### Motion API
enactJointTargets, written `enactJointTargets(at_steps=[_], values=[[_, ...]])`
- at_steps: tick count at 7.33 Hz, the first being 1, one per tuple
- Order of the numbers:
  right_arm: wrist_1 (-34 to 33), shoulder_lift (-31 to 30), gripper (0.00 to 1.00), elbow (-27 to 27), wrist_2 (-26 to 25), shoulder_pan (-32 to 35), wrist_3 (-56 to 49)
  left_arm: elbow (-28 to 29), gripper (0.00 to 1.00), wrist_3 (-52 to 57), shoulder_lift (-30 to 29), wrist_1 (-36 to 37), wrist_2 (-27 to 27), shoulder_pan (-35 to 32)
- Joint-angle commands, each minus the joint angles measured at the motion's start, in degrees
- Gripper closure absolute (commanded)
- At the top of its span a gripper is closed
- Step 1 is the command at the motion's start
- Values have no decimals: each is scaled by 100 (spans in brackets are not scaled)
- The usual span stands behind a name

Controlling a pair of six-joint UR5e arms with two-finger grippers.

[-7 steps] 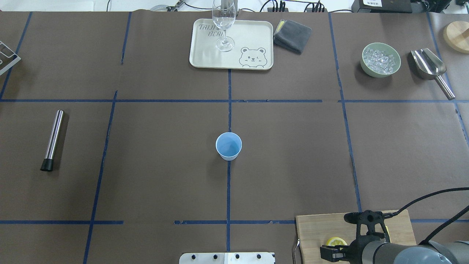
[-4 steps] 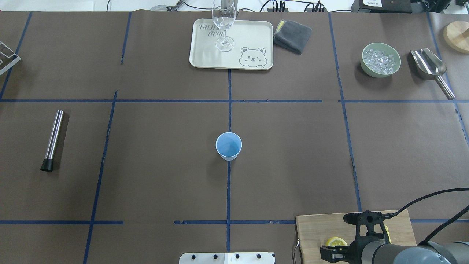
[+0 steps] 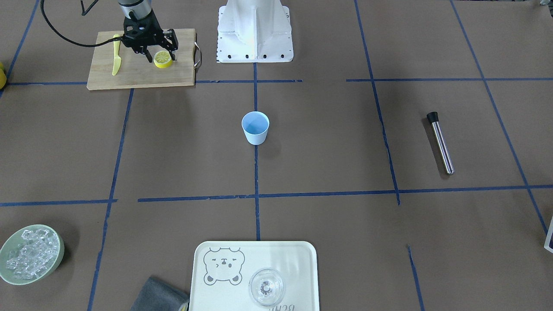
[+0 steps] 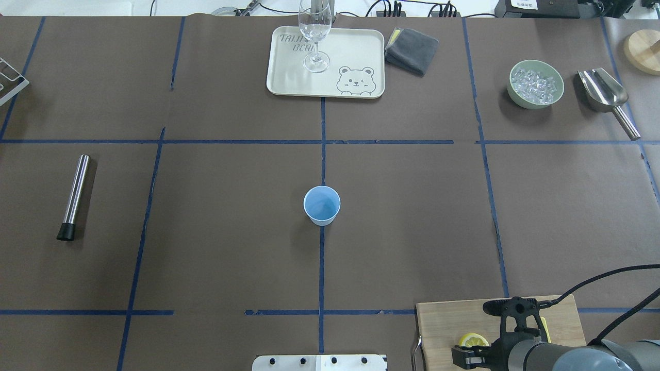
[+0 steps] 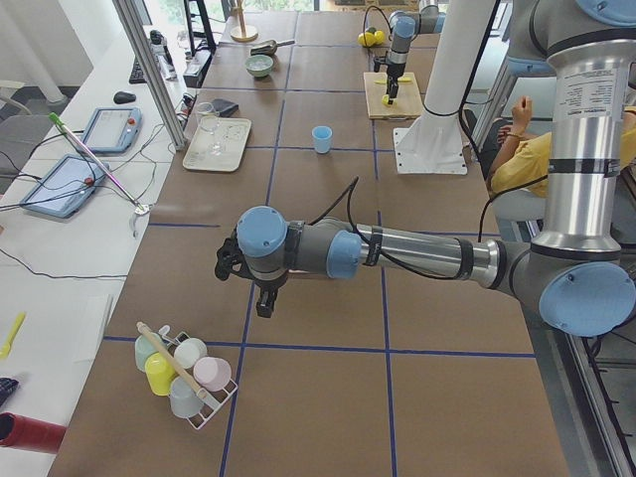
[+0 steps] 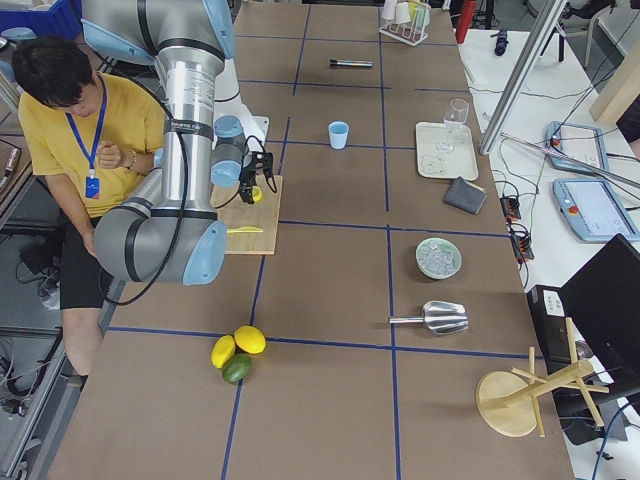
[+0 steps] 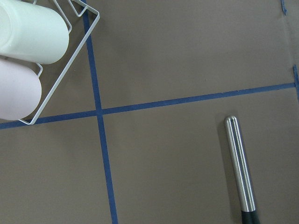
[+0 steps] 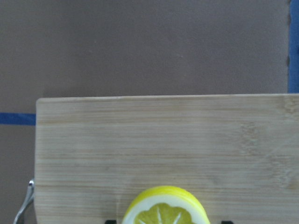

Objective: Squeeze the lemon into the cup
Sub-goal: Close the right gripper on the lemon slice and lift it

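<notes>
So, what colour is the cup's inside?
The cup is light blue inside, clearest in the overhead view.

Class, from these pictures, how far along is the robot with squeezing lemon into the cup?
Done: the right gripper is down at the cutting board. In hand: its open jaws straddle the lemon slice, lying on the board, not yet gripped. Left: grip, carry to the empty-looking blue cup mid-table, squeeze.

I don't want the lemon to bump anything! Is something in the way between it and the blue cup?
No, nothing visible is. The lemon lies on the cutting board, with the right gripper open around it. Only bare table runs from there to the cup. The yellow knife lies on the board's other side.
</notes>
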Motion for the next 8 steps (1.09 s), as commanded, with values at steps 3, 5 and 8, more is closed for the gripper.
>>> enactJointTargets(at_steps=[3, 5, 8], values=[[0, 0, 53, 74, -7, 34, 110, 6, 0, 0, 0, 0, 0, 0], [0, -17, 51, 154, 2, 87, 119, 6, 0, 0, 0, 0, 0, 0], [0, -52, 51, 215, 2, 140, 119, -2, 0, 0, 0, 0, 0, 0]])
